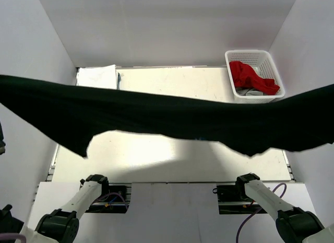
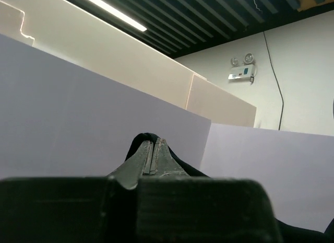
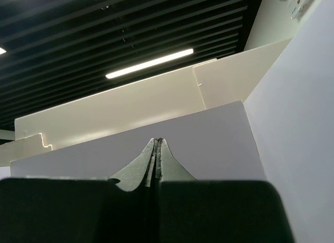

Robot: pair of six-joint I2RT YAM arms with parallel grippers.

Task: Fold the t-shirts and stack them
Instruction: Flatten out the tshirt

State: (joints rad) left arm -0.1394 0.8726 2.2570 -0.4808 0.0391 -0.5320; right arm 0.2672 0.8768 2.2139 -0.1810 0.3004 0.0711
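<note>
The black t-shirt (image 1: 167, 120) hangs stretched in a wide band across the whole top view, high above the table, with both ends running out of frame. My left gripper (image 2: 155, 143) is shut, and black cloth (image 2: 136, 143) bulges round its fingertips. My right gripper (image 3: 158, 142) is shut with a thin dark layer between its fingers. Both wrist views face up at the walls and ceiling. Neither gripper shows in the top view. A folded white t-shirt (image 1: 97, 76) lies at the table's far left, with a light blue-grey edge (image 1: 119, 78) beside it.
A white mesh basket (image 1: 269, 59) stands at the far right and holds a red cloth (image 1: 249, 76) and a grey one. White walls enclose the table (image 1: 172, 164) on the left, back and right. The arm bases sit at the near edge.
</note>
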